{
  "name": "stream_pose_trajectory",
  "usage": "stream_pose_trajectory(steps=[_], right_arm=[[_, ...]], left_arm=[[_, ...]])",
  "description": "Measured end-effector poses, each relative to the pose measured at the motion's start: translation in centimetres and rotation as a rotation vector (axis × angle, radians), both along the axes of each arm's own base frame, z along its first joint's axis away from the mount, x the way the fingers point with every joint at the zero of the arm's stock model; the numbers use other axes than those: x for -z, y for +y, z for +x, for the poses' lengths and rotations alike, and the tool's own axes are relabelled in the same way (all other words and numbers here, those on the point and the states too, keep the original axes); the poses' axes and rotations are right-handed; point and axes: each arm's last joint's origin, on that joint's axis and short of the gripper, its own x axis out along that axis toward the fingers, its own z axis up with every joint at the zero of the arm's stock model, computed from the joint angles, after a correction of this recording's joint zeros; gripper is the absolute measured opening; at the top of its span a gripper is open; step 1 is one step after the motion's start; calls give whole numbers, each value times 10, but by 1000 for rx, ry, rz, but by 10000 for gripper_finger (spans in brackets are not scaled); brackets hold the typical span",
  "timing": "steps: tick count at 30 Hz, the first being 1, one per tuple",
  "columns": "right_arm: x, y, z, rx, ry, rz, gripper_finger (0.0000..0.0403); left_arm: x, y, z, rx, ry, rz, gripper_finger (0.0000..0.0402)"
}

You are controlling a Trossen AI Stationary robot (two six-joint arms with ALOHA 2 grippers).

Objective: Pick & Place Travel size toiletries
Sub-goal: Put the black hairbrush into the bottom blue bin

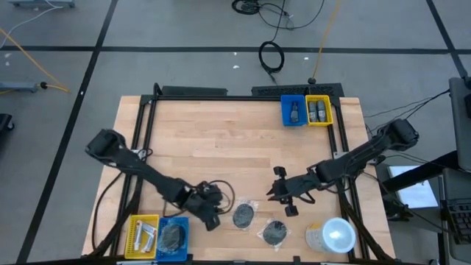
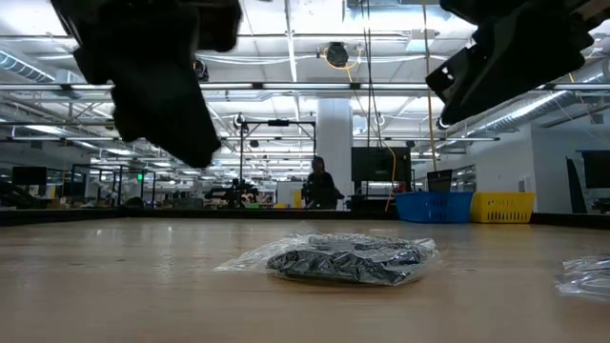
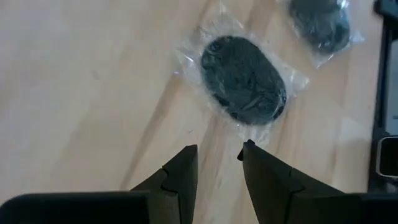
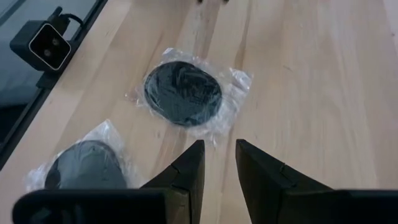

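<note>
Along the table's (image 1: 221,132) near edge, at the left corner, sit a yellow bin (image 1: 143,235) with white tubes and a blue bin (image 1: 174,237) holding a dark disc; at the right corner stands a white-lidded cup (image 1: 335,237). Between them two wrapped discs lie flat: one (image 1: 243,215) just right of my left gripper (image 1: 211,217), the other (image 1: 275,232) nearer the edge, just below my right gripper (image 1: 287,203).

In my left wrist view the first disc (image 3: 244,79) lies just ahead of my fingertips (image 3: 186,155), not touching. My left fingers stand slightly apart, holding nothing. My right gripper (image 4: 219,149) hovers above the wood, its fingers narrowly parted and empty, a disc (image 4: 183,93) just ahead.

The table's middle is bare wood, open for moving. At the far right corner sit another blue bin (image 1: 294,110) and yellow bin (image 1: 319,110) holding small dark bottles.
</note>
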Motion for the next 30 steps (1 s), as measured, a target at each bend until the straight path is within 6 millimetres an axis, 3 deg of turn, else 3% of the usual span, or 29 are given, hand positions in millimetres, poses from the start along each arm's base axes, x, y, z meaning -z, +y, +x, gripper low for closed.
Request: stream_pose_trajectory(steps=[6, 14, 23, 30], right_arm=[[12, 4, 10, -2, -2, 0, 86], [34, 4, 17, 27, 78, -19, 86], [43, 4, 17, 29, 121, -40, 86], [47, 1, 15, 54, 136, -33, 86]], left_arm=[[33, -4, 25, 121, -19, -82, 124], [63, -5, 43, 163, -50, -161, 124], [80, 2, 54, 141, -77, -193, 124], [80, 5, 57, 130, -91, -194, 124]])
